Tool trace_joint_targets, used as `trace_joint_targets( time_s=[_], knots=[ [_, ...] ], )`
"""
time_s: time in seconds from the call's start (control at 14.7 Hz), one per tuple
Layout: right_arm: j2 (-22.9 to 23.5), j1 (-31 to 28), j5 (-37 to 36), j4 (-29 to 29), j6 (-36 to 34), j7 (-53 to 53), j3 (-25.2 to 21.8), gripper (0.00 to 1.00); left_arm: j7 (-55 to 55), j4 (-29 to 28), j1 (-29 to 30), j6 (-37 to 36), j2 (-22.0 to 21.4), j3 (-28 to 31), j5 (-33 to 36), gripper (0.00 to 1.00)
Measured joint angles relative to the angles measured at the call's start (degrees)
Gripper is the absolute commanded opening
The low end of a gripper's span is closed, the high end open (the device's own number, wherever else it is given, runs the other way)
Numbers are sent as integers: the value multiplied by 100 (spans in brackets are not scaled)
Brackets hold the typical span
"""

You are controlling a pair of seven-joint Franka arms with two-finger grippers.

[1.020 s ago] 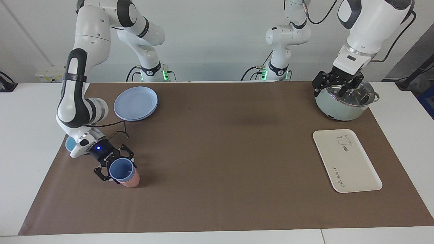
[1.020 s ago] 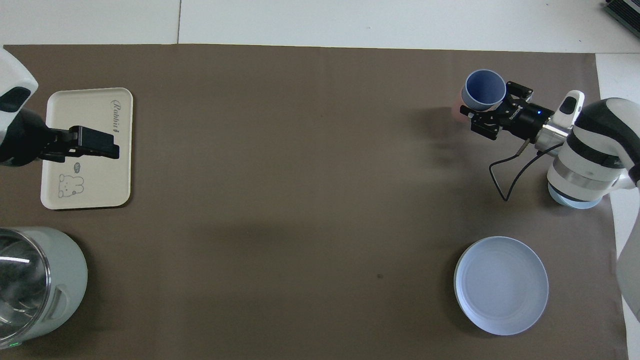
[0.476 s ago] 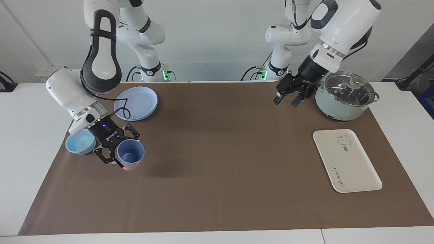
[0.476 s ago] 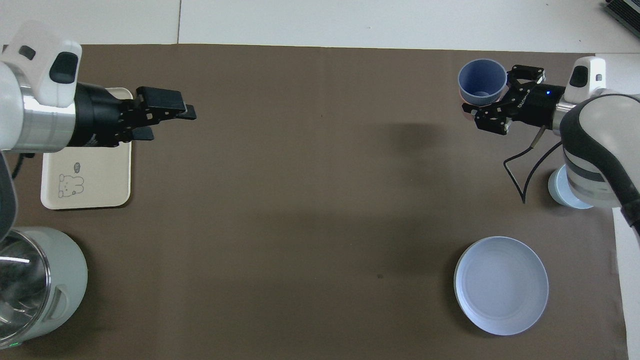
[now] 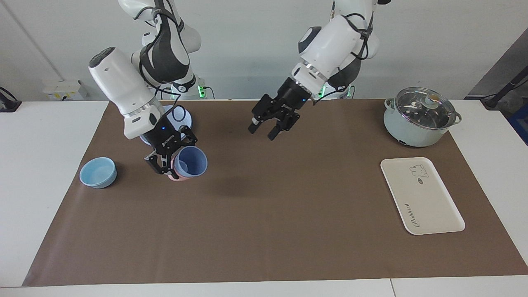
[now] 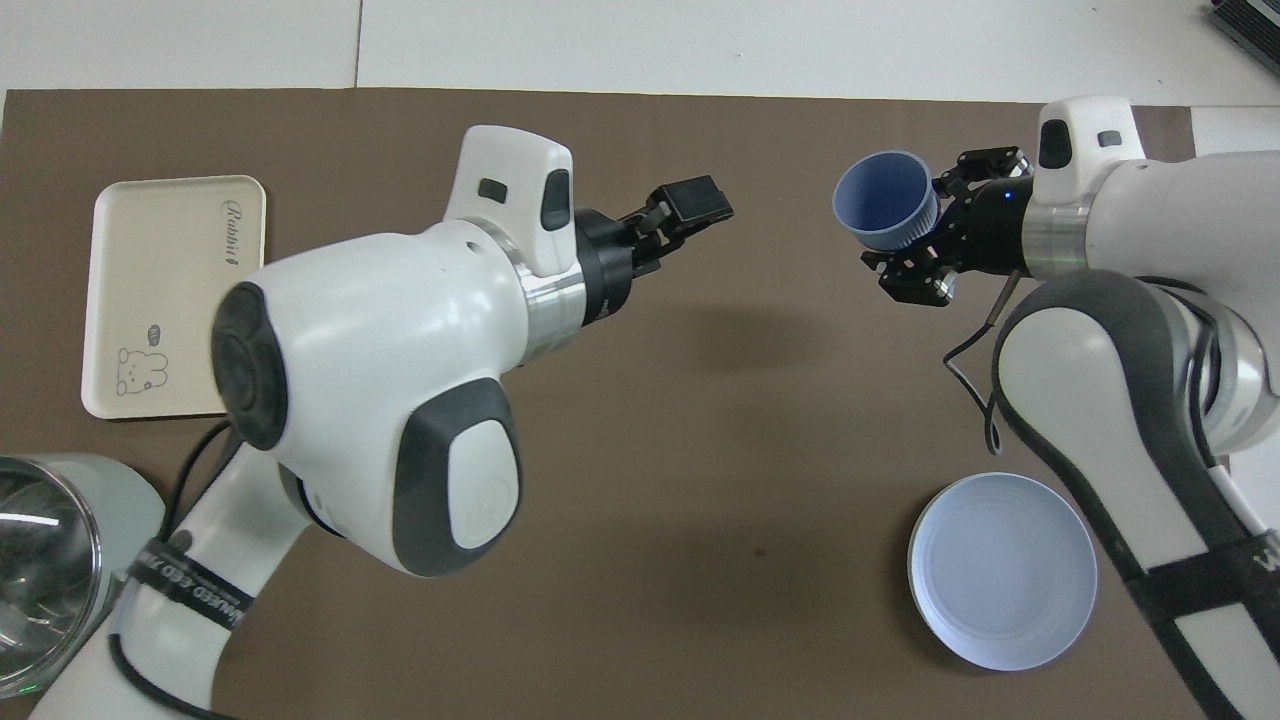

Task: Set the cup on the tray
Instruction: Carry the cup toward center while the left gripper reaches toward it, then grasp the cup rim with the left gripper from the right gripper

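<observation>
The cup (image 5: pixel 190 162) is held clamped in the right gripper (image 5: pixel 167 159), raised over bare mat (image 5: pixel 264 231). The left gripper (image 5: pixel 272 120) is held open and empty over the mat's middle. The tray (image 5: pixel 421 196) is set well apart, near the mat's edge.

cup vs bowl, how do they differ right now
The cup is periwinkle, tall and tapered; the bowl is lighter blue, wide and shallow. The cup is up in the air, tilted, in the right gripper, with a pink cup nested under it; the bowl sits flat on the mat's edge at the right arm's end, untouched. Both are open-topped and look empty, and neither is on the tray.
</observation>
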Motion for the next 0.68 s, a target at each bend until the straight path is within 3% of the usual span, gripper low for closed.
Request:
trace_joint_targets(
  time_s=[0.2, 0.68],
  knots=[
    [-76, 354, -508, -2, -114, 524, 5, 0, -116, 232, -248, 257, 372, 11, -32, 69],
    [-76, 559, -1097, -7, -190, 683, 8, 0, -153, 365, -471, 511, 647, 17, -39, 55]
  ],
)
